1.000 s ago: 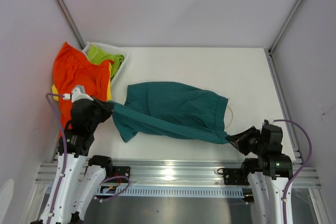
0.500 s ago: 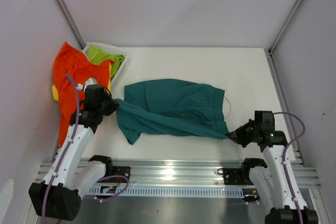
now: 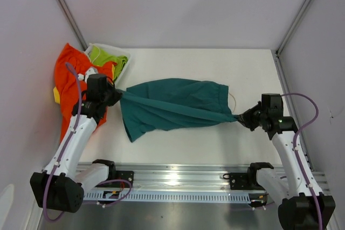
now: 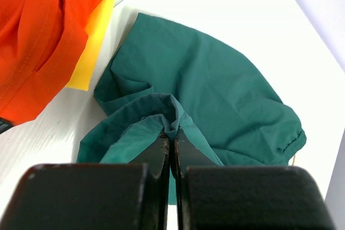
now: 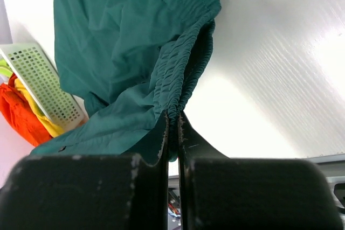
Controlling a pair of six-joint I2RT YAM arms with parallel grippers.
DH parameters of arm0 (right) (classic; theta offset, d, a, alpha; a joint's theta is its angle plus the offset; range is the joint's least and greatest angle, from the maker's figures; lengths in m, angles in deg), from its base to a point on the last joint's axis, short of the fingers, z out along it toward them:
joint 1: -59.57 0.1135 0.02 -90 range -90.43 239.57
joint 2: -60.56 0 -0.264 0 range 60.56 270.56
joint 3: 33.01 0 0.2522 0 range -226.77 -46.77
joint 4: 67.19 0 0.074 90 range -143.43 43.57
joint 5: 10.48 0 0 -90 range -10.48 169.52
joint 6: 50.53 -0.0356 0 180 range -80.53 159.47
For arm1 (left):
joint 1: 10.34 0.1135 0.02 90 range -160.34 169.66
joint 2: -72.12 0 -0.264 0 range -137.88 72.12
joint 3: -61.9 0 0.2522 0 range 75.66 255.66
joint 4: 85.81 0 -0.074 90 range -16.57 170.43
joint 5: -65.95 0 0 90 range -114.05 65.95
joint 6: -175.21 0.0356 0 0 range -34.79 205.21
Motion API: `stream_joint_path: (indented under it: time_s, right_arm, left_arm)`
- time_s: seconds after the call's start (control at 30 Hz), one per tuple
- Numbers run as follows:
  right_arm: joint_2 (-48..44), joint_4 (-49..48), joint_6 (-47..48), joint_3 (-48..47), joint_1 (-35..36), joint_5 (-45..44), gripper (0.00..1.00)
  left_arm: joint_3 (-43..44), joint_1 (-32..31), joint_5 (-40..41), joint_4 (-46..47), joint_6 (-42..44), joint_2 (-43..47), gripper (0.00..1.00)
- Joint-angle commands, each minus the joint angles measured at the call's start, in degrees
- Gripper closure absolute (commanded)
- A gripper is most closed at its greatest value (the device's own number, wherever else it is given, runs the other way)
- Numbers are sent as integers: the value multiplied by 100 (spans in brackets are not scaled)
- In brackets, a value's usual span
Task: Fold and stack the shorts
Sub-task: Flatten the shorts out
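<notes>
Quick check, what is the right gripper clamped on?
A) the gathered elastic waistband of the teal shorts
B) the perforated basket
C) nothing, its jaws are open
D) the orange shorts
A: in the right wrist view the right gripper has its jaws closed together on the ruched elastic edge of the teal shorts, which hang stretched away from it.

Item count:

- Shorts: four pairs.
  - One teal pair [image 3: 172, 103], spanning from the left jaws to the right jaws.
  - One orange pair [image 3: 73, 76], one yellow pair [image 3: 56, 95] and one lime-green pair [image 3: 105, 56], all beside the left jaws.
- Basket [image 3: 123, 63]: one, white and perforated, beyond the left jaws.
- Arms: two, left arm [image 3: 75, 138] and right arm [image 3: 288, 149].
- Grippers: two, left gripper [image 3: 116, 98] and right gripper [image 3: 242, 117].
- Table [image 3: 215, 74]: one.
</notes>
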Motion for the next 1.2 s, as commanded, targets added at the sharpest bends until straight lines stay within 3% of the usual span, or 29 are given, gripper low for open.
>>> stream_joint_path:
  time_s: [0.0,0.17,0.37,0.5,0.6,0.83,0.9,0.97,1.0,1.03,1.07,1.1,1.17]
  right_arm:
    - [445,-248,98,-381,-83,-681,100]
    - [1482,-238,230,-1119,-83,-831,100]
    - [1554,-844,476,-840,-162,-550,100]
    - [1634,-960,739,-857,-330,-198,100]
    - [1397,-461,907,-796,-277,-75,100]
    - [-246,551,1065,-6,-233,-225,100]
    - [-668,850,1144,162,-233,-146,93]
    - [-1080,1157,1144,381,-83,-215,89]
    - [-1213,1202,1144,426,-83,-250,67]
    - [-1345,1229,1188,478,-83,-224,54]
    - [-1598,1325,1180,522,-83,-242,45]
    - [-1714,1369,1171,523,-83,-294,34]
    - [-1968,1413,1153,453,-92,-303,24]
  left_arm:
    - [461,68,510,407,-122,-141,100]
    - [919,68,581,30,-139,-695,100]
    - [385,77,432,467,-104,-345,100]
    - [331,77,-174,513,-8,-81,100]
    - [121,77,-535,258,80,401,100]
    - [-784,77,-1079,-331,124,2166,100]
    - [-1066,77,-1526,-472,133,2711,97]
    - [-1453,77,-1870,-533,159,3064,86]
    - [-1523,77,-2159,-603,159,3231,71]
    - [-1602,77,-2266,-691,177,3546,26]
    - [-1577,77,-2310,-953,203,3697,9]
    - [-1507,77,-2267,-1130,221,3829,1]
    - [-1034,77,-2092,-1559,369,4128,1]
